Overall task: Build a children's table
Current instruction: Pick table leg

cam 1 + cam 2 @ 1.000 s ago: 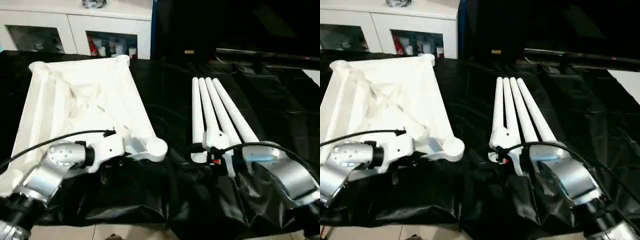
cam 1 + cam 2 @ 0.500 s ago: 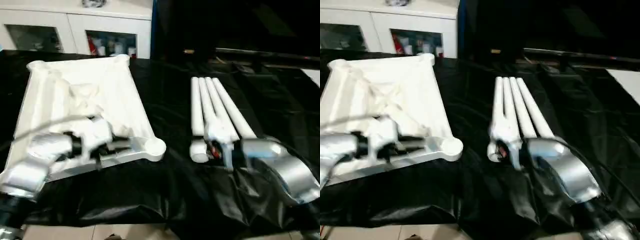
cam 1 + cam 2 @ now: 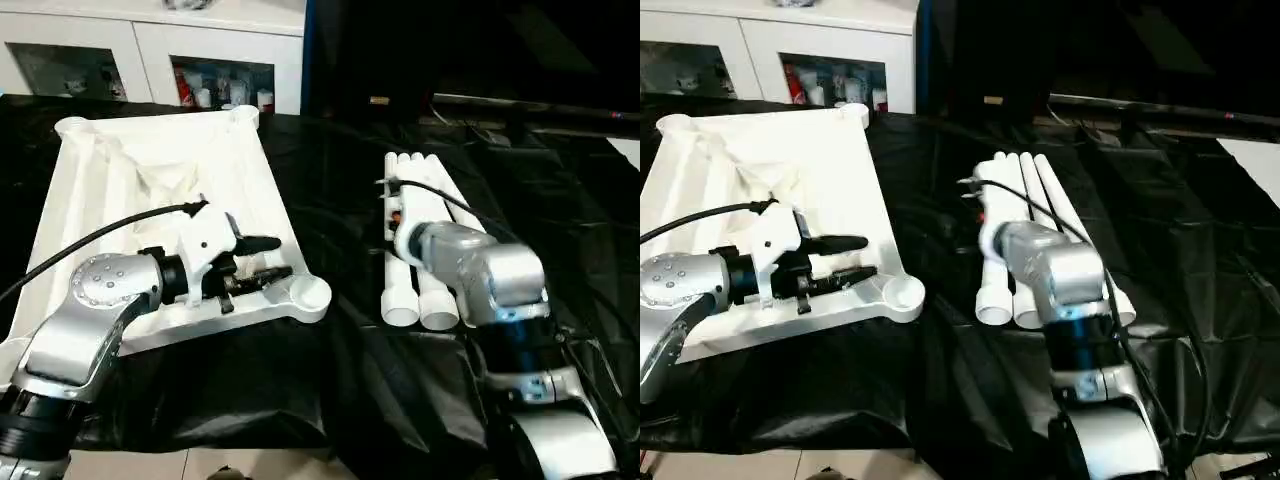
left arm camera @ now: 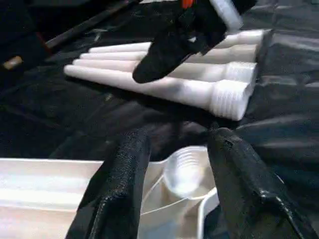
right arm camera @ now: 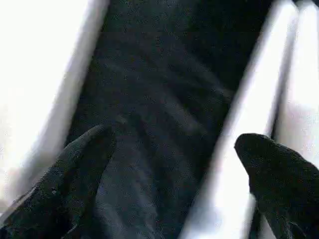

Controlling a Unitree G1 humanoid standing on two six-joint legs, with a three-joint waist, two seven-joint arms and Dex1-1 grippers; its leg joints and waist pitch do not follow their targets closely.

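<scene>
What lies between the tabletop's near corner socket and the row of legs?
Nothing but the black sheet. In the left eye view the stretch between the tabletop's corner socket and the legs is bare; the left wrist view shows the same.

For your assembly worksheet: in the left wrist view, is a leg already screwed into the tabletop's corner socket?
No, the corner socket is empty; the legs lie on the black cloth.

white cabinet [image 3: 150, 45] behind black-draped table [image 3: 330, 180].
</scene>
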